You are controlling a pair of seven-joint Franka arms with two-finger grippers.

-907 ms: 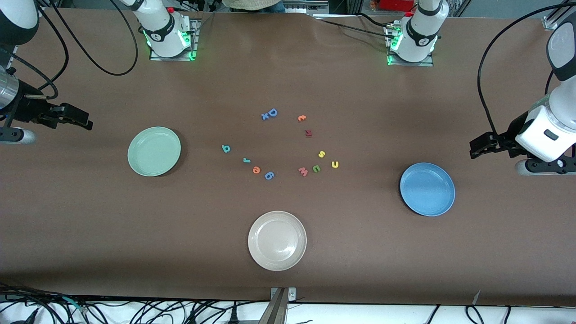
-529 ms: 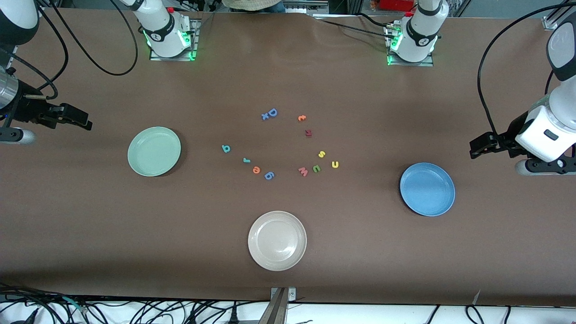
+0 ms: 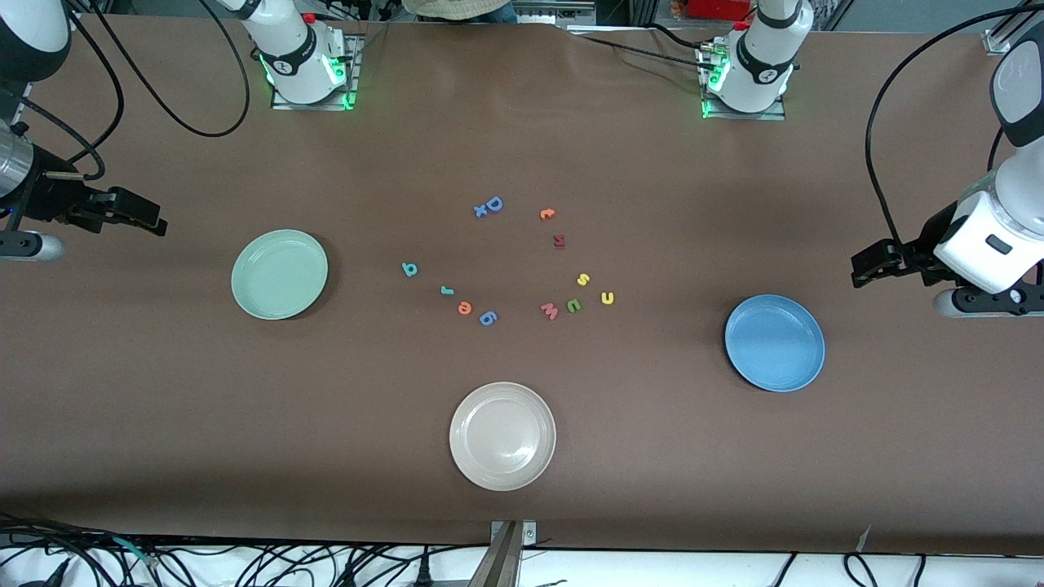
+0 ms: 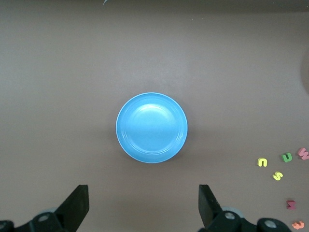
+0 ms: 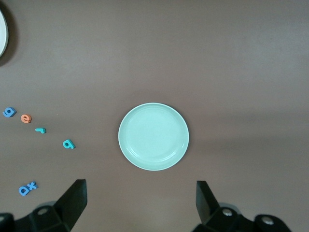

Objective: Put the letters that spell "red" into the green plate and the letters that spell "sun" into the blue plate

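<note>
The green plate (image 3: 280, 274) (image 5: 153, 137) lies empty toward the right arm's end. The blue plate (image 3: 775, 342) (image 4: 151, 127) lies empty toward the left arm's end. Between them on the table sit the teal d (image 3: 409, 268), teal r (image 3: 446, 289) and orange e (image 3: 465, 307). Closer to the blue plate are the yellow s (image 3: 583, 280), green n (image 3: 574, 306) and yellow u (image 3: 607, 298). My right gripper (image 3: 151, 216) (image 5: 140, 200) hangs open and empty over bare table beside the green plate. My left gripper (image 3: 864, 269) (image 4: 143, 203) hangs open and empty over bare table beside the blue plate.
A cream-white plate (image 3: 502, 436) sits nearer the front camera than the letters. Other letters lie among them: a periwinkle 6-like one (image 3: 488, 317), a pink w (image 3: 550, 310), a dark red one (image 3: 559, 240), a small orange one (image 3: 547, 214) and a blue D (image 3: 489, 206).
</note>
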